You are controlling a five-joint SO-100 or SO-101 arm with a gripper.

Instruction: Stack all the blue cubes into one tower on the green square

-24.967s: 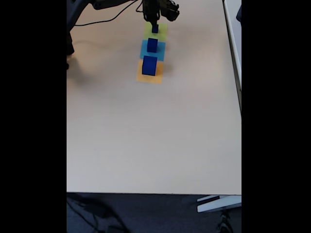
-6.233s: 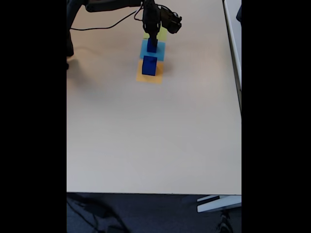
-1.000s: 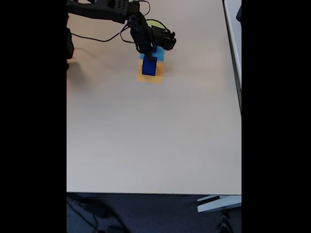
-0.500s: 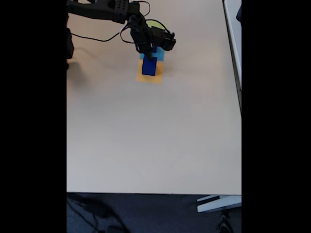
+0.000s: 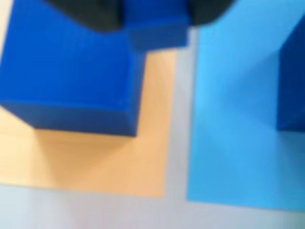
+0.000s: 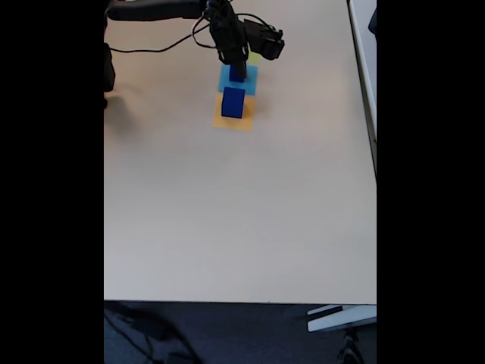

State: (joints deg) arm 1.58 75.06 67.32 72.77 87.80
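In the wrist view two dark fingers [image 5: 90,14] come in from the top edge, and between them sits a small blue cube [image 5: 155,26]. They appear to pinch it from both sides, although the picture is blurred and the contact itself is not sharp. The gripper [image 5: 152,19] hangs over the gap between two paper squares.

Below and to the left of the fingers in this view, the largest blue cube [image 5: 71,76] stands on the orange square [image 5: 100,162]. To the right lies the light-blue square [image 5: 233,119], just beside the orange one with a thin strip of table between them. On its right edge a part of another blue cube [image 5: 291,81] is visible.

In the fixed view the gripper [image 6: 236,61] is above the far end of the light-blue square [image 6: 248,85], where the middle cube [image 6: 237,74] stands. The largest cube [image 6: 233,102] stands nearer to the camera on the orange square [image 6: 242,120]. Only a small corner of the green square [image 6: 255,57] shows behind the gripper, at the far end of the row. All squares lie on a pale table [image 6: 242,212], and a black cable [image 6: 163,47] runs from the arm [image 6: 155,9] toward the left.
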